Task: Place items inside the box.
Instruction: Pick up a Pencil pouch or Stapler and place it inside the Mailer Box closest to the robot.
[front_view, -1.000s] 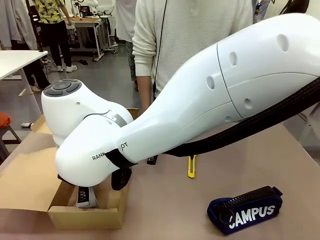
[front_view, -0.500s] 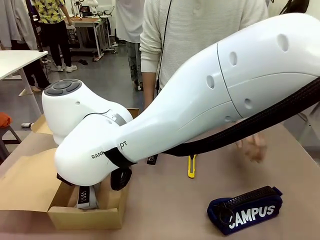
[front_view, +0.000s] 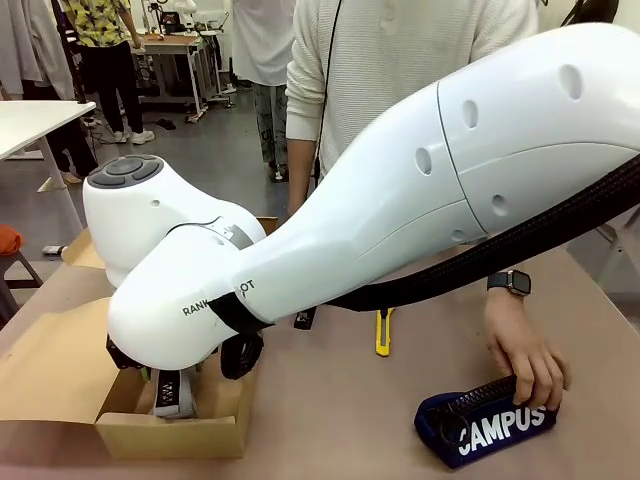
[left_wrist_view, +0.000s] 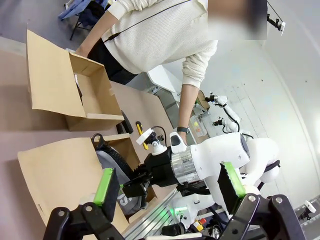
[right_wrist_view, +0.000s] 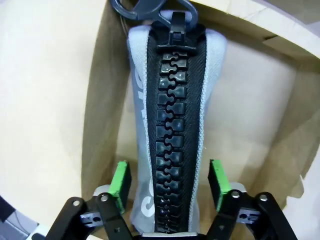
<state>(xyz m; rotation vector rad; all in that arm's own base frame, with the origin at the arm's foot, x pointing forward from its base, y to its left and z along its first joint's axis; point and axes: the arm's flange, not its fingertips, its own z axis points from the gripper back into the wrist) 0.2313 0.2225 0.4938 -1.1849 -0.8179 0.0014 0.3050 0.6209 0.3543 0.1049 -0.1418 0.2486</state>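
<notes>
Grey pouch (right_wrist_view: 167, 125), chunky black zip, in box (right_wrist_view: 102, 100); right tool (right_wrist_view: 169, 181) apart around it.

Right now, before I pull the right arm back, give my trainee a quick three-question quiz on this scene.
1. True or false: the grey pouch lies inside the box.
2. What is the person's hand touching? A: the box. B: the navy pouch. C: the grey pouch.
3. Fill in: the right end effector sits over the grey pouch with its jaws ____.

Key: 1 true. 2 B. 3 open, one green pad on each side of the pouch.
</notes>
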